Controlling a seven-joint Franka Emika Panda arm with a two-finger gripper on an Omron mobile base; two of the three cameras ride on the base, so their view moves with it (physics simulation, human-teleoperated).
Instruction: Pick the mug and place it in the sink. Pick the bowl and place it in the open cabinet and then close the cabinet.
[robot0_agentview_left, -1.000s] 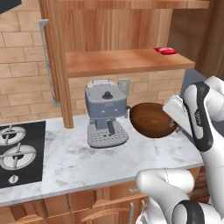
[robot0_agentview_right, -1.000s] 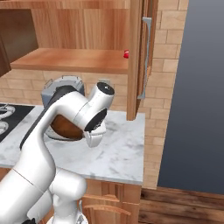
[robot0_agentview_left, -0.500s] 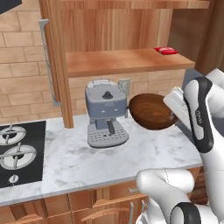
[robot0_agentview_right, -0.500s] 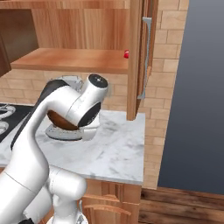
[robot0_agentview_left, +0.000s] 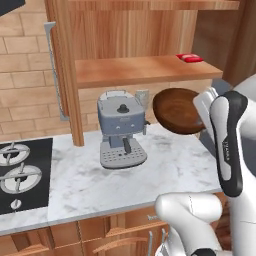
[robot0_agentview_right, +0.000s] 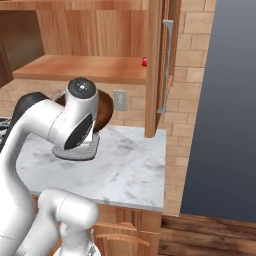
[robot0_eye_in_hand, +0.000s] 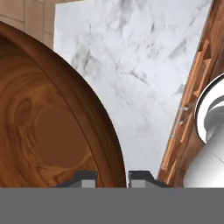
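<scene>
The bowl hangs tilted in the air, its rim pinched between the closed fingers of the gripper. Below it lies the marble counter; the cabinet shelf stands above, the coffee machine nearby.

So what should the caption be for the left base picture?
Gripper lifts bowl toward open cabinet.

One bowl. One coffee machine on the one marble counter. One red item on the lower shelf of the one wall cabinet. Two wall cabinet doors, each with one bar handle. Two stove burners visible. One wall outlet.
</scene>
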